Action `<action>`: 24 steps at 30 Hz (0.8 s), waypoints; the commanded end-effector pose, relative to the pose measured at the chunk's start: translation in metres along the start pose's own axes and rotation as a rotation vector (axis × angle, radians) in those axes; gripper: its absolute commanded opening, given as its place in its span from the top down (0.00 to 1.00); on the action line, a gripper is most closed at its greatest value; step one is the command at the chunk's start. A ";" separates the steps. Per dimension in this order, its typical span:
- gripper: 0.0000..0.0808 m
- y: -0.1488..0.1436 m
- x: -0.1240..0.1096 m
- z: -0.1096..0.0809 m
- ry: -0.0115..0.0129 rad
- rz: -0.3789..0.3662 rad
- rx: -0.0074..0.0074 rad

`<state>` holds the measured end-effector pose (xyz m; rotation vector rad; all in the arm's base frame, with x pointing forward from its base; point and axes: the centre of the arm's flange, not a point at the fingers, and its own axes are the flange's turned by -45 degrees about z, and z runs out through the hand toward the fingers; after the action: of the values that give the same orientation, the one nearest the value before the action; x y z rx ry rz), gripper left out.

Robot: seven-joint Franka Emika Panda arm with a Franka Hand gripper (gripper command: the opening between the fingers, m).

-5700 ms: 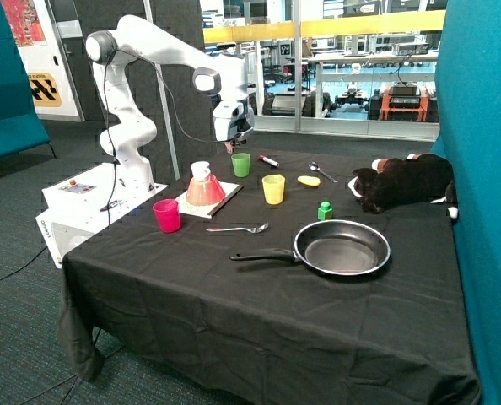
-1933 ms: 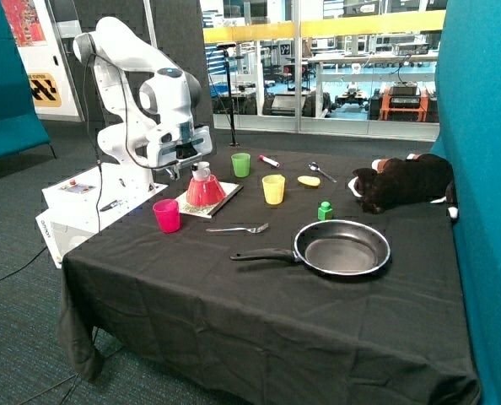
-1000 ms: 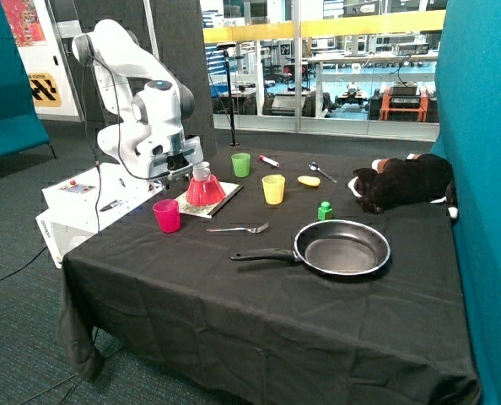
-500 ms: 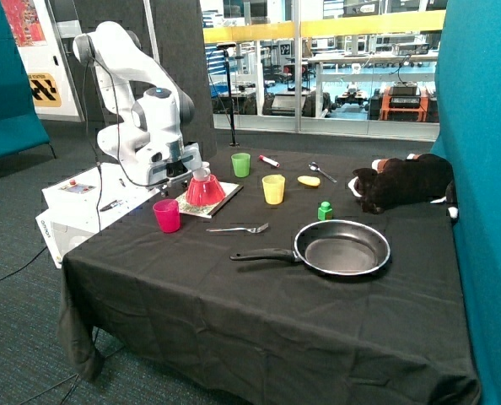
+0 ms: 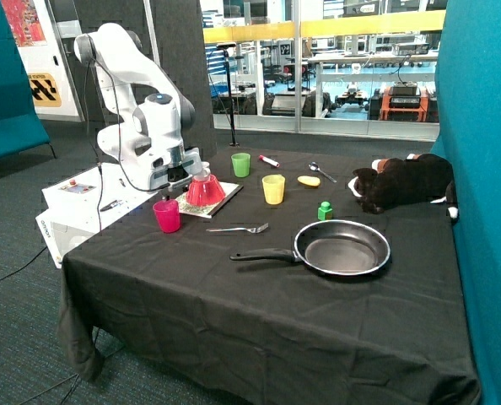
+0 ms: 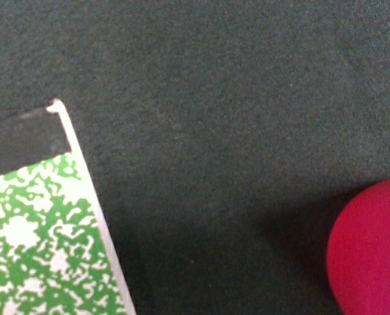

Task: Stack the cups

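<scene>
Gripper (image 5: 177, 179) hovers just above magenta cup (image 5: 167, 215).

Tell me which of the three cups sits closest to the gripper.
The magenta cup, just below the gripper; the yellow cup and green cup stand beyond the red cone.

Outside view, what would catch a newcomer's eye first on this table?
Likely the white robot arm, its pincer lowered at the table's far corner just above the magenta cup, beside the board carrying a red cone. Next, the black frying pan near the front and the dark plush toy against the teal wall. The green cup and yellow cup stand apart, unstacked.
</scene>
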<state>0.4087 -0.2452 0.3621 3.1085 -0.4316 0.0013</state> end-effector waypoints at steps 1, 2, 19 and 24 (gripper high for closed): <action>0.26 0.002 0.005 0.008 -0.0012 -0.007 0.0031; 0.27 0.001 0.005 0.009 -0.0012 -0.008 0.0031; 0.33 -0.012 0.012 0.023 -0.0012 -0.039 0.0032; 0.39 -0.016 0.011 0.024 -0.0012 -0.044 0.0032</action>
<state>0.4207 -0.2389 0.3423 3.1183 -0.3796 0.0006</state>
